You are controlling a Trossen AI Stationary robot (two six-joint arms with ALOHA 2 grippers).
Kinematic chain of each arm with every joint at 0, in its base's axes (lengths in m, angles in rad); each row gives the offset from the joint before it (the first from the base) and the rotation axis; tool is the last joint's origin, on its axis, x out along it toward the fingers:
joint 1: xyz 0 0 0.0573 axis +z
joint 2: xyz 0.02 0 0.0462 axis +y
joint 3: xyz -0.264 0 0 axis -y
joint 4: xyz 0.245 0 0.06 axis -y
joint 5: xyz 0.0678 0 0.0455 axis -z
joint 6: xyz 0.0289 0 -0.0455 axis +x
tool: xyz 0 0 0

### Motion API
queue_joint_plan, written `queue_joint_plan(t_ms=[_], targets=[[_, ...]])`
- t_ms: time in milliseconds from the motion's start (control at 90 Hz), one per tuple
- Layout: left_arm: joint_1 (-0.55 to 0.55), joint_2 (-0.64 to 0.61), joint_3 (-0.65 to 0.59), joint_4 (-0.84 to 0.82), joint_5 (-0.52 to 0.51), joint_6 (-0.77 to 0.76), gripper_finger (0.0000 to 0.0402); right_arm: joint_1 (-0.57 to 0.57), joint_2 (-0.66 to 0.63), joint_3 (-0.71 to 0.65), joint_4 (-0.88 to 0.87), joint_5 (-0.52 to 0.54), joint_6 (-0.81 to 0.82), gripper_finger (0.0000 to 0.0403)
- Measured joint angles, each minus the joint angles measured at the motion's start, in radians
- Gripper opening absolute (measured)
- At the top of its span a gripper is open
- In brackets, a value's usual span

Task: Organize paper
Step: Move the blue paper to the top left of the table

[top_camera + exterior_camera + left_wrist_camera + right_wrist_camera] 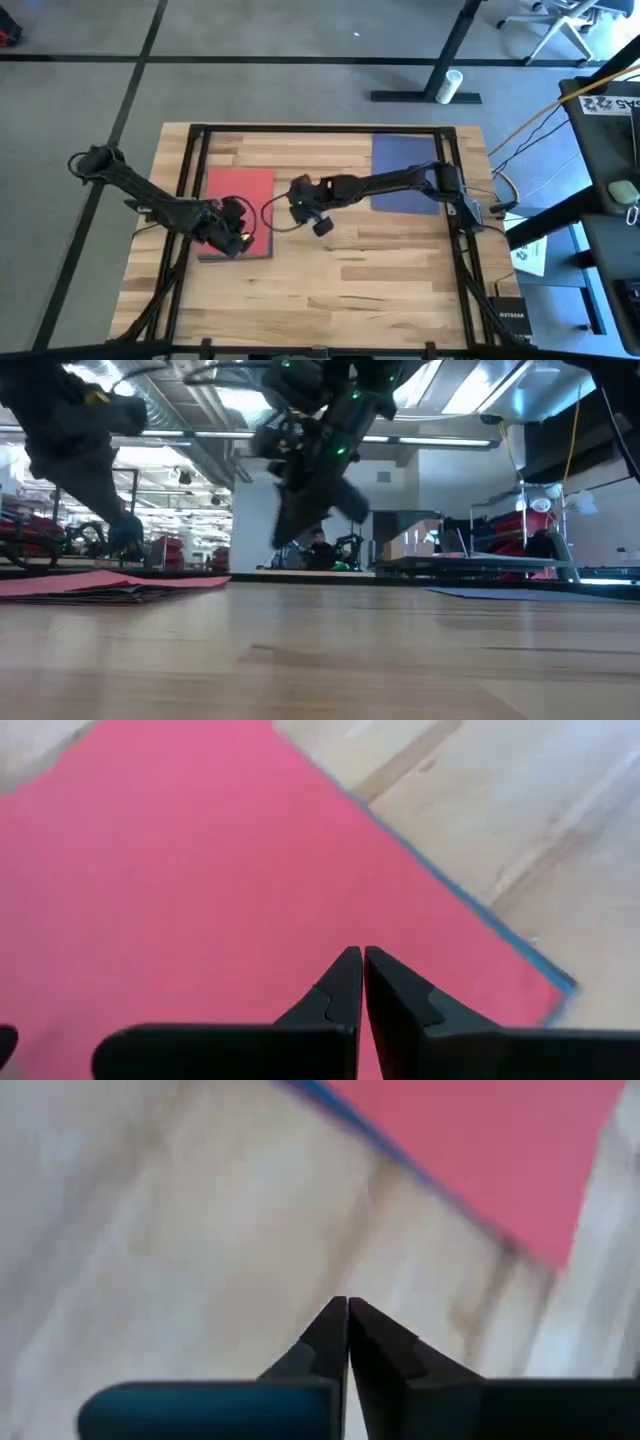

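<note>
Squaring the stack looks like the step in hand, judging from the high view: red sheet [238, 200] tops a pile w/ a darker edge peeking at its near side, left gripper [236, 238] over that near right corner. Blue sheet [407, 170] lies well apart on the wooden surface [340, 290], under the right arm; right gripper [312, 212] hangs just beside the red sheet's right edge, not over it.

Low view: pile lies flat at left, top red sheet's edge lifts a bit; blue sheet thin & flat at right. Right arm blurred above mid-surface.

Left wrist view: fingers [345, 982] together, nothing between them, red sheet right ahead, blue edge of a lower sheet showing past it.

Right wrist view: fingers [335, 1330] together, empty, bare wood ahead, red corner beyond.

To do it well, IMO: press down light w/ left tips to pin the pile, nudge edges w/ right, slow, so the sheets don't buckle or slide off-square.
</note>
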Motion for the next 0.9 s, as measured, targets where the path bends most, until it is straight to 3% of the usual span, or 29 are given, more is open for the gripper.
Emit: queue_joint_plan(t_ms=[200,344,700,900], targets=[[0.134,0.09,0.0,0.016,0.045,-0.017,0.0,-0.066,-0.087,0.0,-0.176,0.062,0.214,0.0],[0.228,0.129,0.0,0.056,0.072,0.002,0.0,-0.12,-0.181,-0.064,-0.184,0.07,0.285,0.0],[0.395,0.139,0.0,0.083,0.078,0.119,0.0,-0.224,-0.537,-0.446,-0.01,0.073,0.459,0.0],[0.445,0.177,0.0,0.082,0.131,0.202,0.0,-0.229,-0.669,-0.63,0.054,0.118,0.546,0.0]])
